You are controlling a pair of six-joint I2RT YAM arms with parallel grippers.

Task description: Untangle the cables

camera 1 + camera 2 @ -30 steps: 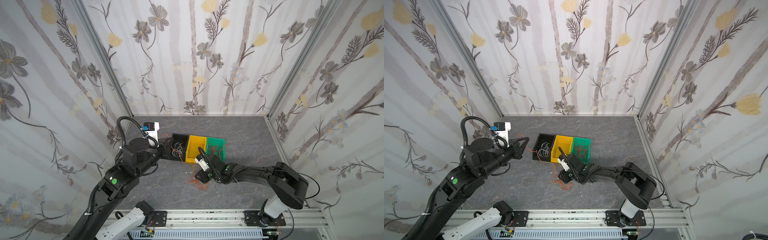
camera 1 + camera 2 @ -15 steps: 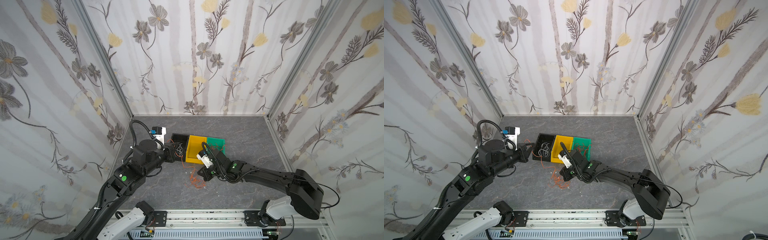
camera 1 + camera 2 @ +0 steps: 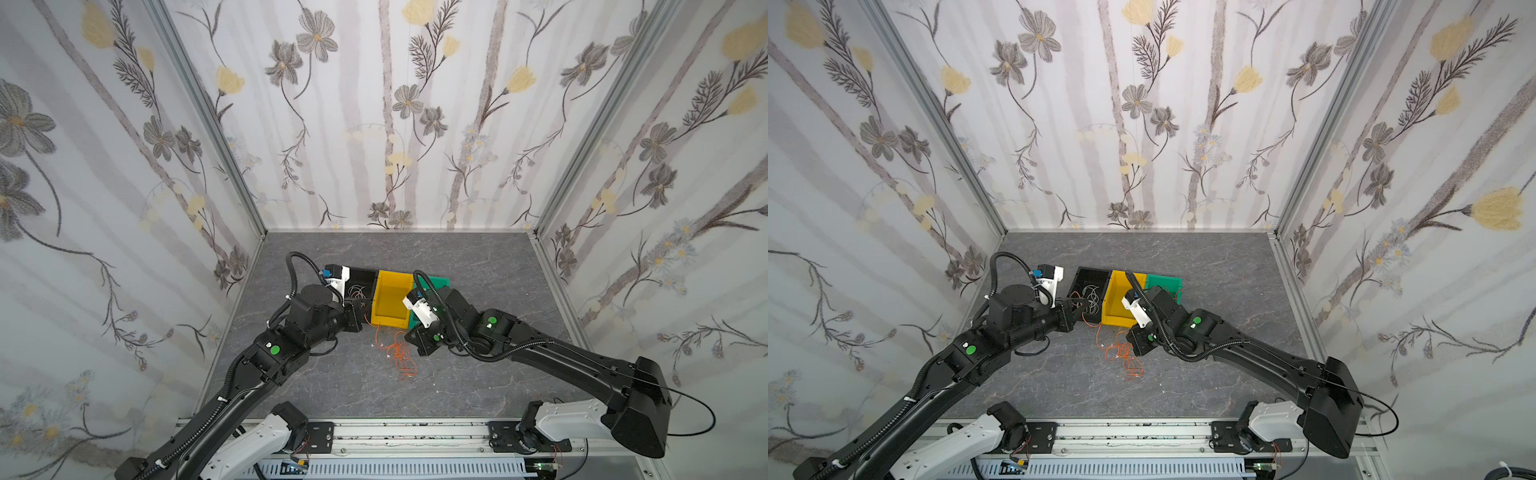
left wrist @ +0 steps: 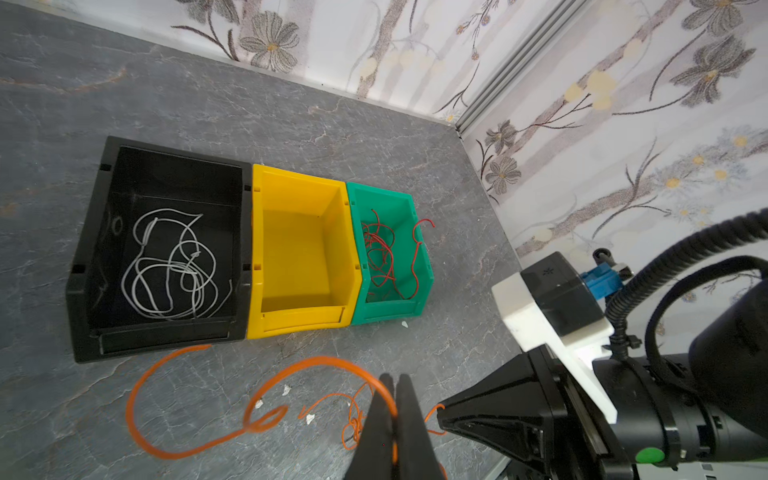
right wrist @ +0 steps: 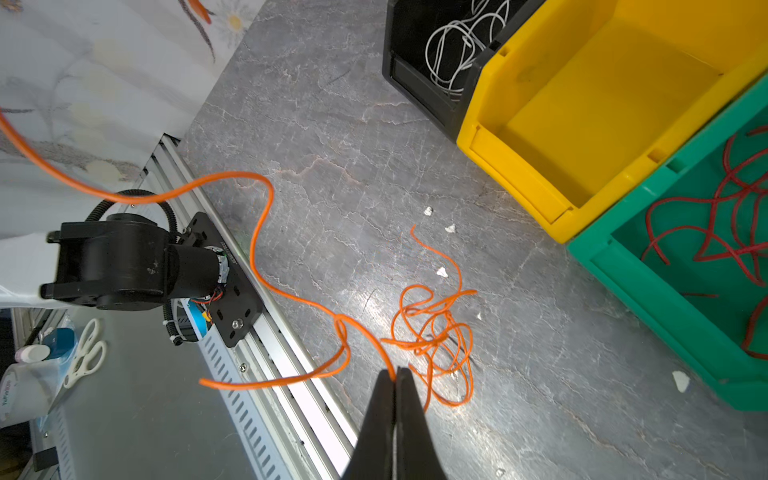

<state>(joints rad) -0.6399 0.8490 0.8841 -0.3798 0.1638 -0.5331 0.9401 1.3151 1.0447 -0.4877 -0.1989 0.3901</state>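
Note:
A loose tangle of thin orange cables [image 3: 398,353] [image 3: 1122,353] [image 5: 432,332] lies on the grey table in front of the bins. My left gripper [image 4: 394,380] [image 3: 364,314] is shut on one orange strand [image 4: 316,360], which curls away in a big loop above the table. My right gripper [image 5: 395,372] [image 3: 408,336] is shut on an orange strand at the edge of the tangle; that strand [image 5: 257,232] rises away toward the left arm. White cables [image 4: 166,257] lie in the black bin [image 4: 89,249]. Red cables [image 4: 382,253] lie in the green bin [image 4: 390,309].
An empty yellow bin [image 4: 257,232] stands between the black and green ones. Small white scraps [image 5: 441,272] dot the table near the tangle. The metal rail [image 3: 395,432] runs along the front edge. Scissors [image 5: 85,357] lie off the table beyond it.
My right gripper has closed on an orange strand and lifted slightly. The left arm has swung right and down toward the bins, carrying its strand.

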